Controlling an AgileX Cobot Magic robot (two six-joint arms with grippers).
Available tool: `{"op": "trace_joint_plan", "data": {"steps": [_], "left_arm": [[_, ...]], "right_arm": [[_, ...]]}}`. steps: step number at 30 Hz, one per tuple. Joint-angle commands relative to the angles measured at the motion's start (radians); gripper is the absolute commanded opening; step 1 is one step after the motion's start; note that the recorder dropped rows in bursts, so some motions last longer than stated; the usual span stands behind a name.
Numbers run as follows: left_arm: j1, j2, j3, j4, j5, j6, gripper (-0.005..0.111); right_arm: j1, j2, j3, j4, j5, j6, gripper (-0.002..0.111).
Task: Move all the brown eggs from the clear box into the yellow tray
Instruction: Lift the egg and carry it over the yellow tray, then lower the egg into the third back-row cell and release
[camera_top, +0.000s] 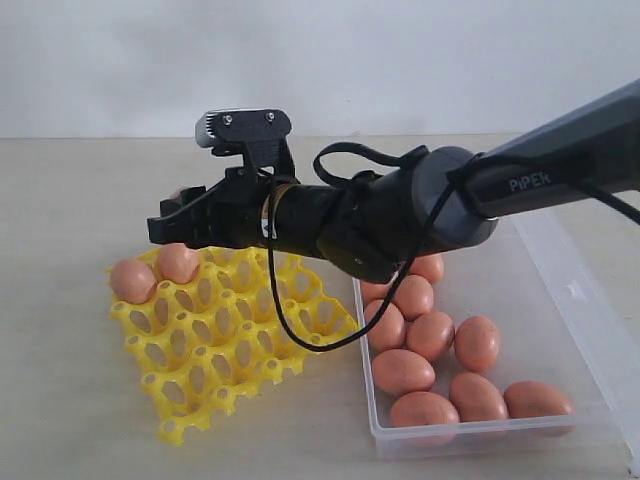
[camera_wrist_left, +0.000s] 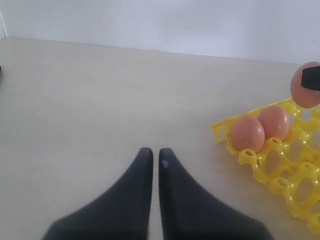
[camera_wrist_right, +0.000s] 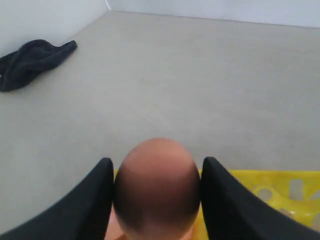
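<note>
The clear box (camera_top: 590, 330) lies back along the arm from the right gripper (camera_wrist_right: 157, 164), with about ten brown eggs (camera_top: 430, 335) inside. The yellow tray (camera_top: 230, 340) sits just below the gripper, with two eggs (camera_top: 177, 262) in its corner cells. A dark cloth (camera_wrist_right: 30, 62) lies well ahead on the pale table (camera_top: 60, 400), before a white wall (camera_top: 100, 60). The right gripper's jaws pinch a held egg (camera_wrist_right: 157, 190). The left gripper (camera_wrist_left: 154, 152) is pressed together and empty.

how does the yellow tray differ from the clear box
The yellow tray is an opaque grid of cups; the clear box is see-through with plain walls. The tray holds two eggs, each seated in a cup; the box holds many loose eggs. Both rest on the table and hold brown eggs.
</note>
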Motion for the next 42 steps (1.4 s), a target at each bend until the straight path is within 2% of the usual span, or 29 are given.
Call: {"op": "trace_joint_plan", "data": {"steps": [1,3,25,28,32,34,42], "left_arm": [[0.003,-0.003,0.003,-0.002,-0.004,0.005,0.004],[0.003,-0.003,0.003,-0.002,-0.004,0.005,0.004],[0.003,-0.003,0.003,-0.002,-0.004,0.005,0.004],[0.003,-0.003,0.003,-0.002,-0.004,0.005,0.004],[0.003,-0.003,0.003,-0.002,-0.004,0.005,0.004],[0.003,-0.003,0.003,-0.002,-0.004,0.005,0.004],[0.003,-0.003,0.003,-0.002,-0.004,0.005,0.004]], "right_arm": [[-0.009,0.009,-0.005,0.249,0.009,-0.239,0.000],[-0.009,0.032,-0.006,0.310,-0.013,-0.274,0.000],[-0.009,0.124,-0.014,0.306,-0.041,-0.322,0.000],[-0.009,0.124,-0.014,0.290,-0.043,-0.329,0.011],[-0.009,0.124,-0.014,0.274,-0.043,-0.354,0.034],[-0.009,0.124,-0.014,0.274,-0.043,-0.358,0.041],[-0.009,0.106,-0.014,0.276,-0.046,-0.363,0.043]]}}
